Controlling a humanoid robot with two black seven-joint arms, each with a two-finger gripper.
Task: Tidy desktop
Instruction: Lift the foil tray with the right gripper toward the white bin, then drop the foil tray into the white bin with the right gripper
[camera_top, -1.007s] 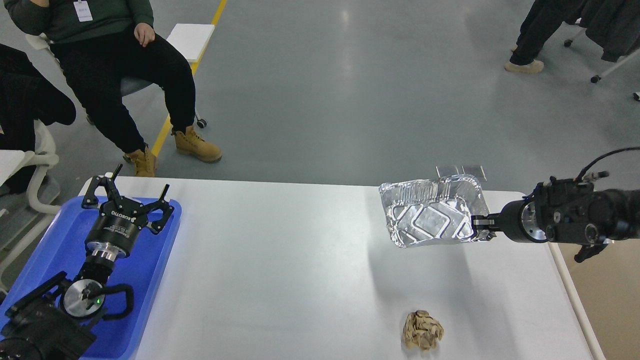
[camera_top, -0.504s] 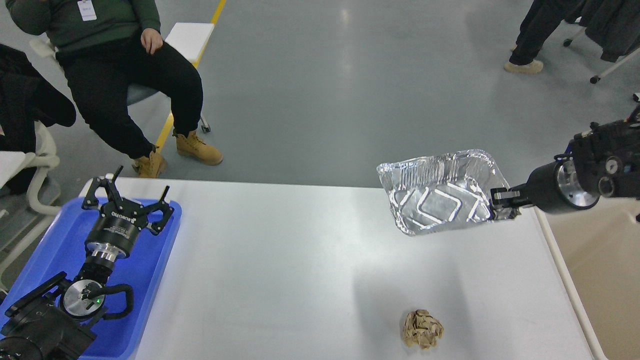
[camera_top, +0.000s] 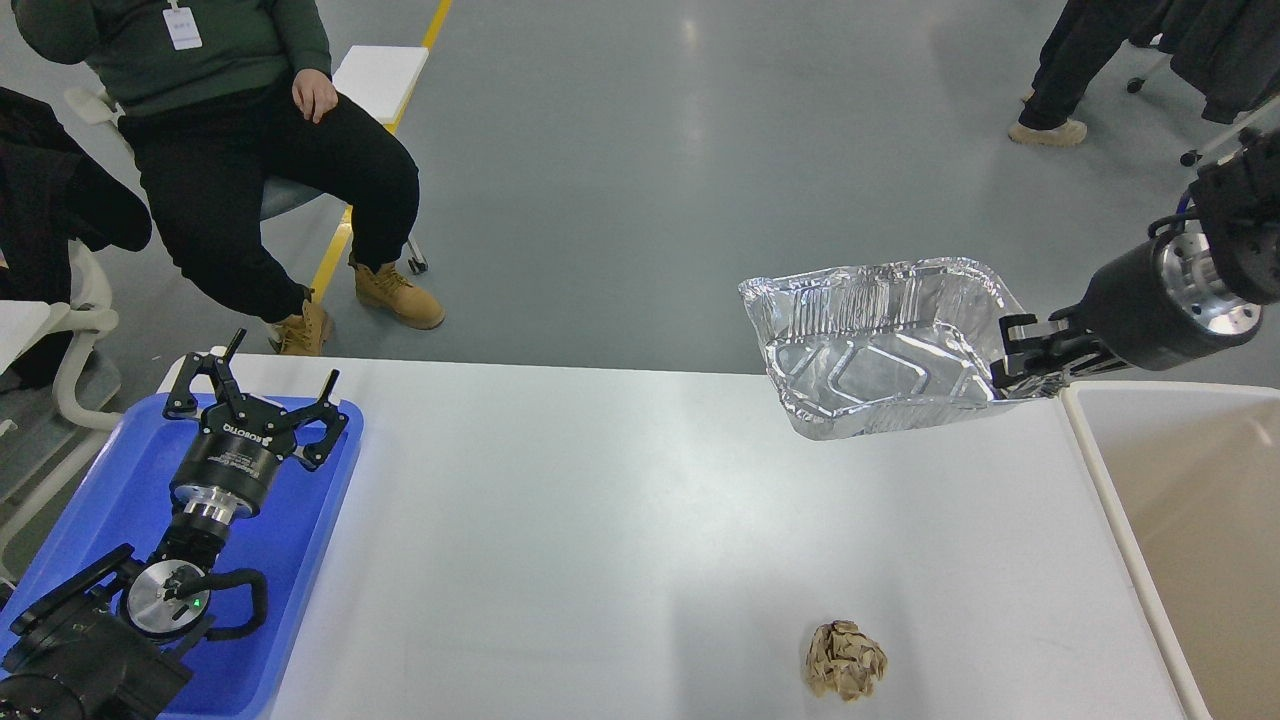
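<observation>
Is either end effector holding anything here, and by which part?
The right end effector holds the foil tray by its right rim. The left end effector is empty.

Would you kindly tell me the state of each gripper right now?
Left gripper: open, holding nothing, above the blue tray.
Right gripper: closed on the foil tray.

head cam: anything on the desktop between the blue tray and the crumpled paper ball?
No. In the head view, the desktop is bare white between the blue tray and the crumpled paper ball.

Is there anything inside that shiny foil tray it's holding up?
The foil tray, gripped at its edge by the right pincer, looks empty: only its ribbed, embossed bottom shows. The near wall hides a strip of the inside.
</observation>
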